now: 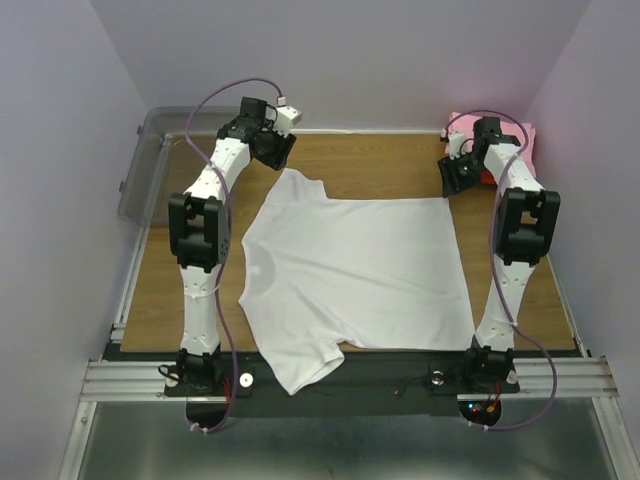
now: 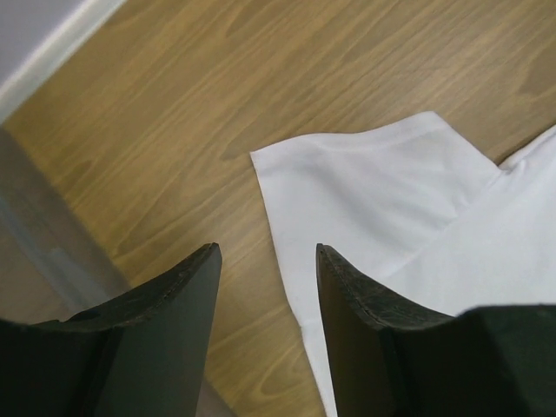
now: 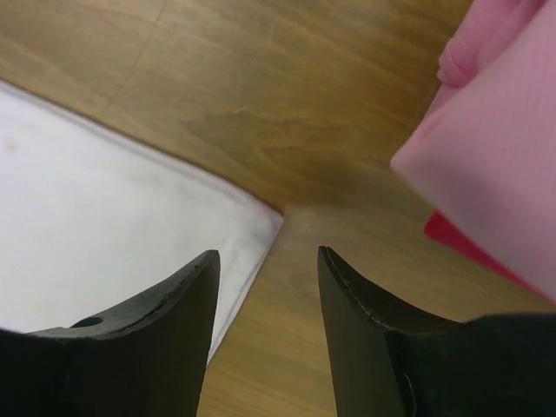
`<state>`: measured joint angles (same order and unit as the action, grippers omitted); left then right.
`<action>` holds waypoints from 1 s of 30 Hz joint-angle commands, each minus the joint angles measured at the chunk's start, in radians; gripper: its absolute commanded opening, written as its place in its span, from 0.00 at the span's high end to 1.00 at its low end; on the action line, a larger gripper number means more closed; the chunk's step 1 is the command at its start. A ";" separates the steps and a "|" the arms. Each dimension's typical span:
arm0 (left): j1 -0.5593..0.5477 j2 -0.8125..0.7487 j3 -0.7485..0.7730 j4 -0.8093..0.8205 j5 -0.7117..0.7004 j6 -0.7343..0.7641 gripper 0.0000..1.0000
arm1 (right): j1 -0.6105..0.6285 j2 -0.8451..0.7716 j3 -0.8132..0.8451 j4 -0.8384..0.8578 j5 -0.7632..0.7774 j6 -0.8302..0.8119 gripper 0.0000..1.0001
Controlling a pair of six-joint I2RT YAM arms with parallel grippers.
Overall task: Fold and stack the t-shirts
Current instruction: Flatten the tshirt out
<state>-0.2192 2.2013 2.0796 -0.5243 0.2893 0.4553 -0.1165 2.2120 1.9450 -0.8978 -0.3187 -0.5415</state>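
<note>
A white t-shirt lies spread flat on the wooden table, collar to the left, one sleeve hanging over the near edge. My left gripper is open and empty above the far sleeve. My right gripper is open and empty above the shirt's far right hem corner. A folded pink t-shirt lies at the far right on a red one; the pink one also shows in the right wrist view.
A clear grey plastic bin stands at the far left on the table; its wall shows in the left wrist view. Bare wood lies beyond the shirt. An aluminium rail runs along the near edge.
</note>
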 commanded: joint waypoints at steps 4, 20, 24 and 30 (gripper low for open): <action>0.023 0.086 0.077 0.084 0.017 -0.108 0.40 | 0.002 0.116 0.117 0.057 0.015 0.051 0.44; 0.026 0.319 0.229 0.129 0.010 -0.182 0.40 | 0.000 0.210 0.147 0.063 -0.020 0.054 0.47; 0.024 0.354 0.269 0.112 0.010 -0.190 0.40 | 0.001 0.210 0.135 0.063 -0.020 0.046 0.48; 0.014 0.377 0.304 0.095 0.011 -0.172 0.51 | 0.003 0.198 0.137 0.062 -0.042 0.054 0.48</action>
<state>-0.1959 2.5858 2.3363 -0.4232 0.2890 0.2790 -0.1165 2.3844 2.0670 -0.8730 -0.3202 -0.4931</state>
